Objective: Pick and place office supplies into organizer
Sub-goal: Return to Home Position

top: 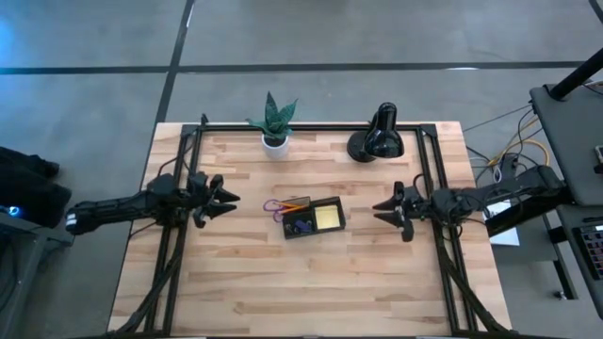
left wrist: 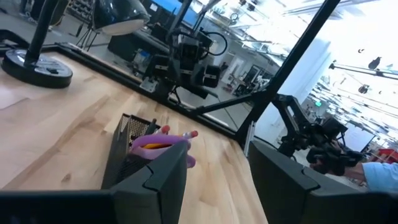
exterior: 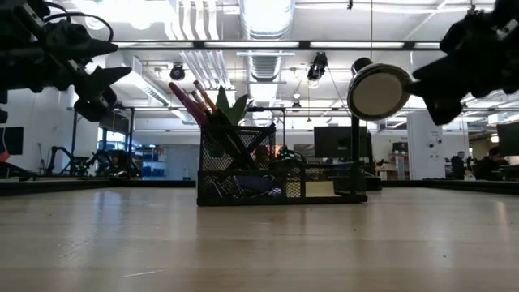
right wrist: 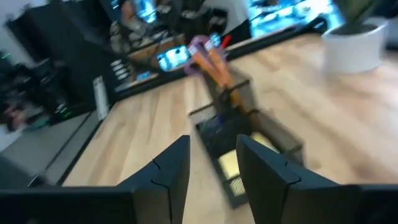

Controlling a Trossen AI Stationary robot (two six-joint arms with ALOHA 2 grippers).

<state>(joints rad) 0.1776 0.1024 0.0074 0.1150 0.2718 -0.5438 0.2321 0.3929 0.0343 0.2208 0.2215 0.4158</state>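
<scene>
From above, the organizer [top: 316, 233] sits at the centre of the counter [top: 283, 292], turned a little. My left end effector [top: 226, 201] hovers at its 9 o'clock and my right end effector [top: 379, 211] at its 3 o'clock. Both are well apart from it, partly open and holding nothing. Inside I make out the yellow sticky pad [top: 327, 218] in the compartment toward 3 o'clock. A bluish item [top: 300, 226] lies toward 7 o'clock, and I cannot tell what it is. The pencil [top: 297, 201] and the scissors [top: 274, 207] point toward 9 o'clock, the purple handles poking out past the rim. The plant [top: 274, 122] stands at the organizer's 11 o'clock and the lamp [top: 377, 141] at its 1 o'clock. I see no supply lying loose on the counter, so I judge the sorting done. All that looks left is for my arms to settle at rest.

From counter height, the organizer shows as a black mesh box. It has a taller cup at its 9 o'clock end, with the long items leaning out of the top, and a lower part at the 3 o'clock end. Both my arms hang high at the upper corners, off the counter.

Through my left wrist, my left end effector stands partly open and empty, with the organizer ahead of it. The purple handles and the pencil's end top the cup.

Through my right wrist, my right end effector is likewise partly open and empty. The sticky pad lies flat in the nearer compartment, and the long items slant up from the farther one
</scene>
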